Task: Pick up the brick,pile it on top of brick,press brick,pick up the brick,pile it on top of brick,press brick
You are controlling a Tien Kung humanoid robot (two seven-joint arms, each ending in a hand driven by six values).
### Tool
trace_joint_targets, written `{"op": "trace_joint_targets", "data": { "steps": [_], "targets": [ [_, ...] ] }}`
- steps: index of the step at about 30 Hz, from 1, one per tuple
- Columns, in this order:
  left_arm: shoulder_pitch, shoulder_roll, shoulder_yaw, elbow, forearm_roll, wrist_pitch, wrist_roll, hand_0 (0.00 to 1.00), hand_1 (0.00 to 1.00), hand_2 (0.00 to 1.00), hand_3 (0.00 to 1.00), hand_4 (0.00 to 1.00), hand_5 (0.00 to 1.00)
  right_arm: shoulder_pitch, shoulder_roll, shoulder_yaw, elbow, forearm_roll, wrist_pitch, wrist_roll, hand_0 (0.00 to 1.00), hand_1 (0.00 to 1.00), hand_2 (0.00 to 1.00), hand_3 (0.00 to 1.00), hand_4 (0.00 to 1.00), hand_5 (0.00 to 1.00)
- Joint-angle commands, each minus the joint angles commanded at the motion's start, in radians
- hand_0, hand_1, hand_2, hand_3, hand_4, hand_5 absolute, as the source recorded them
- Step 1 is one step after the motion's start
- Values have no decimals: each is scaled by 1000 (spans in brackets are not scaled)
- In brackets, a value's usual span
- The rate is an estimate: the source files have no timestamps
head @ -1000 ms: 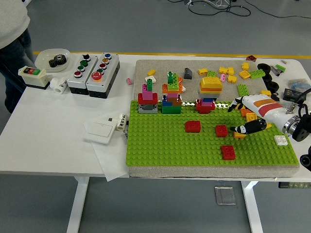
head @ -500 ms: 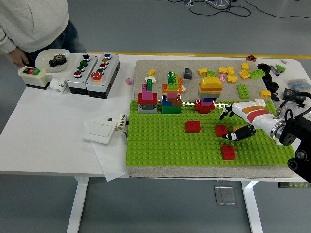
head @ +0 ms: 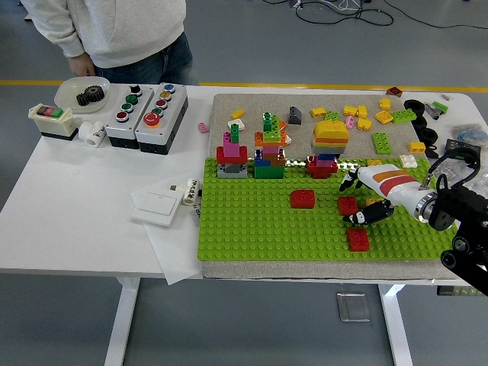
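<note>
Right hand (head: 358,200) fingers apart around red brick (head: 348,205) — light, rigid, slick plastic; best pinched across its sides.

White table (head: 76,229) carries a grey mat (head: 252,107), 2 button boxes (head: 145,114), and paper (head: 171,255).

Right hand (head: 358,200) moved left to the middle red brick (head: 348,205), person (head: 122,34) stepped behind table
</note>
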Motion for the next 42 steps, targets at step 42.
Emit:
{"op": "trace_joint_targets", "data": {
  "steps": [42],
  "targets": [
    [-11, 0, 6, -2, -2, 3, 2, 833, 919, 931, 833, 829, 790, 1, 8, -19, -32, -30, -49, 26, 507, 518, 554, 507, 727, 444]
  ]
}}
